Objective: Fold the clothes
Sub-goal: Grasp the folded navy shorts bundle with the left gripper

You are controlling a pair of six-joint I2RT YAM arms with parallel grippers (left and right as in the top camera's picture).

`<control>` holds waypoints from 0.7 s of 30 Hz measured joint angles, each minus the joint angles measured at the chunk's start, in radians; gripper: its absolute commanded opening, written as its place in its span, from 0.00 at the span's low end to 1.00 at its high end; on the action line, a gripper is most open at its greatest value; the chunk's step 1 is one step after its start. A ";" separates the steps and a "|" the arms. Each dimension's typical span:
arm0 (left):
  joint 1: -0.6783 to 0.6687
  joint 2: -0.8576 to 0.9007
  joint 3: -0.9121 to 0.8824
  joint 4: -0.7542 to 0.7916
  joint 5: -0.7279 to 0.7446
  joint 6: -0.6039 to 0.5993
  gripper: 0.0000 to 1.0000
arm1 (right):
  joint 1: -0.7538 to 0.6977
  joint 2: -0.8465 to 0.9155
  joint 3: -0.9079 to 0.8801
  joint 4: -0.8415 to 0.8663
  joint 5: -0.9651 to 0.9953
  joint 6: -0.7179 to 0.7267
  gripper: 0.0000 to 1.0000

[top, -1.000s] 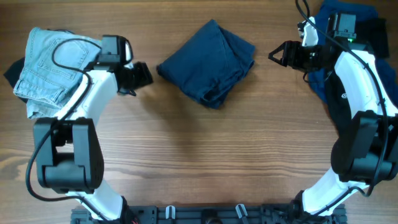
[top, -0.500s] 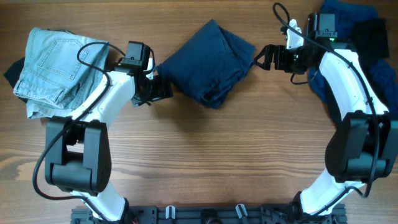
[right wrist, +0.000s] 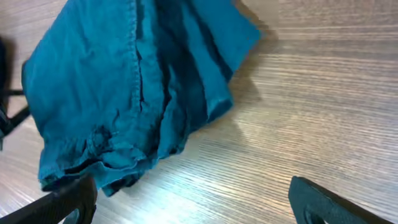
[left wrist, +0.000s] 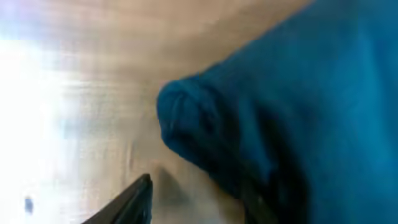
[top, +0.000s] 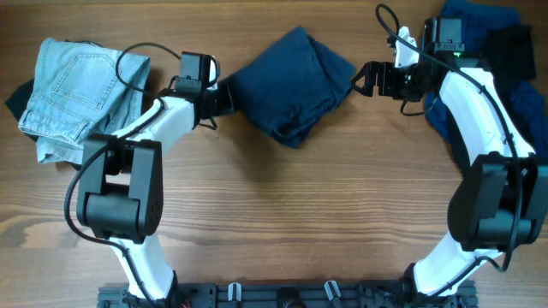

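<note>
A dark blue folded garment (top: 291, 85) lies at the back middle of the table; it also shows in the right wrist view (right wrist: 124, 93) and, blurred, in the left wrist view (left wrist: 292, 106). My left gripper (top: 224, 97) is at the garment's left corner; one finger shows in the left wrist view and the other is hidden. My right gripper (top: 366, 79) is open and empty just right of the garment's right corner. Folded light blue jeans (top: 73, 94) lie at the back left.
A pile of dark blue and black clothes (top: 492, 51) lies at the back right, behind my right arm. A dark cloth edge (top: 15, 98) shows under the jeans at the far left.
My left gripper has moved right from beside the jeans to the garment's left corner. My right gripper has moved left toward the garment's right corner, then held still.
</note>
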 measured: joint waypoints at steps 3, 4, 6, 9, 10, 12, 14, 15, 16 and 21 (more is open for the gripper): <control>0.000 0.027 -0.003 0.242 -0.023 0.000 0.56 | 0.000 0.000 0.000 -0.005 0.000 0.000 0.99; 0.000 0.054 0.000 0.354 -0.056 0.000 0.56 | 0.000 0.000 -0.001 -0.006 0.000 0.000 0.99; 0.000 0.092 0.002 0.450 -0.103 0.000 0.56 | 0.000 0.000 -0.001 -0.011 0.001 0.000 1.00; -0.003 0.076 0.010 0.332 -0.118 0.066 0.67 | -0.004 0.000 -0.001 -0.005 0.001 0.000 1.00; -0.013 0.042 0.010 0.270 -0.124 0.109 0.74 | -0.009 0.000 -0.001 -0.005 0.001 0.000 1.00; -0.052 -0.050 0.011 0.192 -0.132 0.190 0.86 | -0.038 0.000 -0.001 -0.011 0.002 0.023 1.00; -0.116 -0.177 0.012 0.161 -0.132 0.263 0.93 | -0.087 0.000 -0.002 -0.018 0.003 0.060 1.00; -0.147 -0.231 0.013 0.151 -0.132 0.283 0.95 | -0.116 0.000 -0.001 -0.025 0.004 0.075 1.00; -0.188 -0.283 0.021 0.148 -0.130 0.317 0.97 | -0.165 0.000 -0.001 -0.038 0.007 0.093 1.00; -0.334 -0.235 0.031 0.087 -0.173 0.502 0.99 | -0.227 0.000 -0.001 -0.057 0.008 0.129 1.00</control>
